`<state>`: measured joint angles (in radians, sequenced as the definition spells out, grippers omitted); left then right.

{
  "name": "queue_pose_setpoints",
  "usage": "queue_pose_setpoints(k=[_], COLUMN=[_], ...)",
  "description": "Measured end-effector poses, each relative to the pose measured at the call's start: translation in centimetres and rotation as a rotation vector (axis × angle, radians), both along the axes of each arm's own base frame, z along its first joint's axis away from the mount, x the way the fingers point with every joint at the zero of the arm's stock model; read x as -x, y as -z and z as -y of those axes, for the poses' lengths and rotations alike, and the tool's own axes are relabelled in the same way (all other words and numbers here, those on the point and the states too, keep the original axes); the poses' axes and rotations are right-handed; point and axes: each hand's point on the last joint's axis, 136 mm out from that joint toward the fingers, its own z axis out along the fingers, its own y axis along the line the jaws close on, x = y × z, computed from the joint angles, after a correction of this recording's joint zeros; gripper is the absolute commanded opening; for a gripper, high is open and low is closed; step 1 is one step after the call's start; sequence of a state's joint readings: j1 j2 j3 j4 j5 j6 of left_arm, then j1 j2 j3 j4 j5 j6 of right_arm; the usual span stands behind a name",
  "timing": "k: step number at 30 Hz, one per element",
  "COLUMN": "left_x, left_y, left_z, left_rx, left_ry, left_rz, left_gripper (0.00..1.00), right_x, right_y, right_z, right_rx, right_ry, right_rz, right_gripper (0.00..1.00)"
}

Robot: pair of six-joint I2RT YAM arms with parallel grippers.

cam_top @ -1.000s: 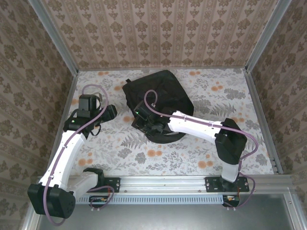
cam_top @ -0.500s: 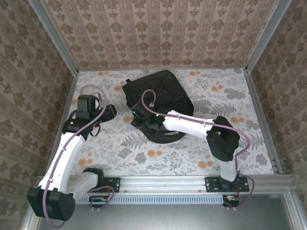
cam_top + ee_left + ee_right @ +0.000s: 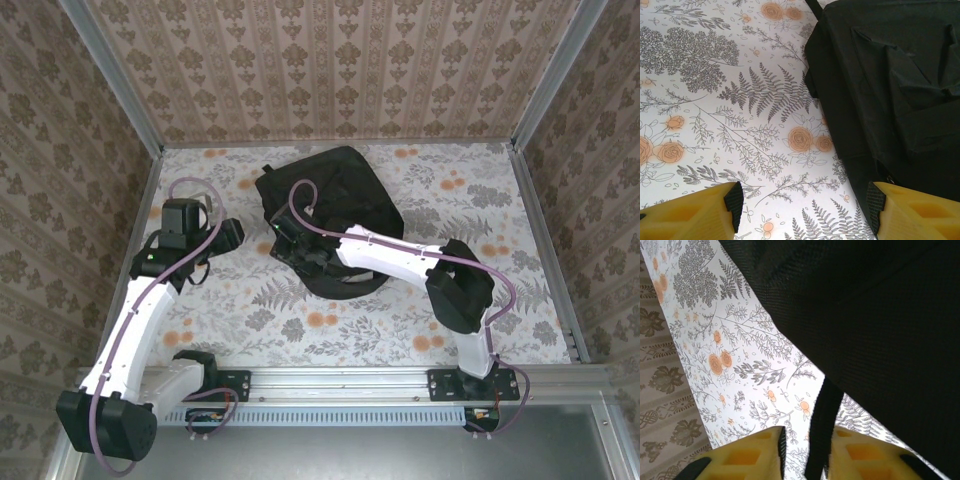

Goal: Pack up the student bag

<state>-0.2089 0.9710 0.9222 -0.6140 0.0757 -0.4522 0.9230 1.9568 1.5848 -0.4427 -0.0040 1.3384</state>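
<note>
The student bag [image 3: 340, 195], a large black fabric backpack, lies on the flowered table at centre back. My right gripper [image 3: 287, 243] is at the bag's near left edge. In the right wrist view a black strap [image 3: 823, 425] of the bag [image 3: 880, 315] runs between the yellow fingers of that gripper [image 3: 806, 455]. The strap lies against the right finger, with a gap to the left one, so the jaws are narrow but open. My left gripper [image 3: 230, 236] hovers left of the bag, open [image 3: 804, 205], with only tablecloth between its pads. The bag's side [image 3: 890, 90] is beside the right pad.
Patterned walls and metal frame posts [image 3: 135, 100] close the table on three sides. The flowered tablecloth [image 3: 480, 200] is bare to the right of the bag and along the front [image 3: 330, 325]. The rail with both arm bases [image 3: 340, 385] runs along the near edge.
The right arm has pushed its gripper a little further left along the bag's edge, and its jaws have narrowed round the strap. The left arm has stayed put.
</note>
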Motion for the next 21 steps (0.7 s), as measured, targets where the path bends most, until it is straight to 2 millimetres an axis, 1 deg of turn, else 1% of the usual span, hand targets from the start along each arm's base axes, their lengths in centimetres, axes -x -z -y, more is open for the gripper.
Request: queue_pose_setpoints(k=[1, 3, 6, 8, 10, 13, 14, 16, 19, 21], left_x=[0.0, 0.0, 0.0, 0.0, 0.0, -0.1, -0.1, -0.2, -0.5, -0.9], left_y=[0.0, 0.0, 0.0, 0.1, 0.2, 0.1, 0.1, 0.2, 0.8, 1.6], left_z=[0.0, 0.1, 0.1, 0.1, 0.1, 0.2, 0.3, 0.4, 1.1, 1.8], left_rx=[0.002, 0.004, 0.004, 0.004, 0.005, 0.008, 0.01, 0.015, 0.051, 0.092], left_ry=[0.002, 0.004, 0.005, 0.005, 0.005, 0.008, 0.01, 0.014, 0.029, 0.033], left_rz=[0.001, 0.0, 0.0, -0.001, -0.002, 0.003, 0.005, 0.0, -0.028, -0.067], left_gripper=[0.69, 0.69, 0.7, 0.7, 0.7, 0.7, 0.72, 0.77, 0.87, 0.89], right_x=[-0.1, -0.2, -0.5, -0.6, -0.7, -1.0, -1.1, -1.3, -1.5, -1.5], right_y=[0.0, 0.0, 0.0, 0.0, -0.1, -0.2, -0.2, -0.2, -0.2, 0.1], right_z=[0.1, 0.2, 0.3, 0.3, 0.3, 0.3, 0.3, 0.4, 0.5, 0.5], right_rx=[0.001, 0.004, 0.003, 0.001, -0.003, -0.006, -0.01, -0.012, -0.018, -0.019], right_ry=[0.0, -0.001, 0.004, 0.003, -0.001, -0.005, -0.002, 0.0, 0.001, -0.003], right_rz=[0.002, 0.004, 0.005, 0.007, 0.012, 0.024, 0.026, 0.028, 0.029, 0.026], right_gripper=[0.21, 0.21, 0.26, 0.25, 0.2, 0.02, 0.0, 0.0, 0.0, 0.0])
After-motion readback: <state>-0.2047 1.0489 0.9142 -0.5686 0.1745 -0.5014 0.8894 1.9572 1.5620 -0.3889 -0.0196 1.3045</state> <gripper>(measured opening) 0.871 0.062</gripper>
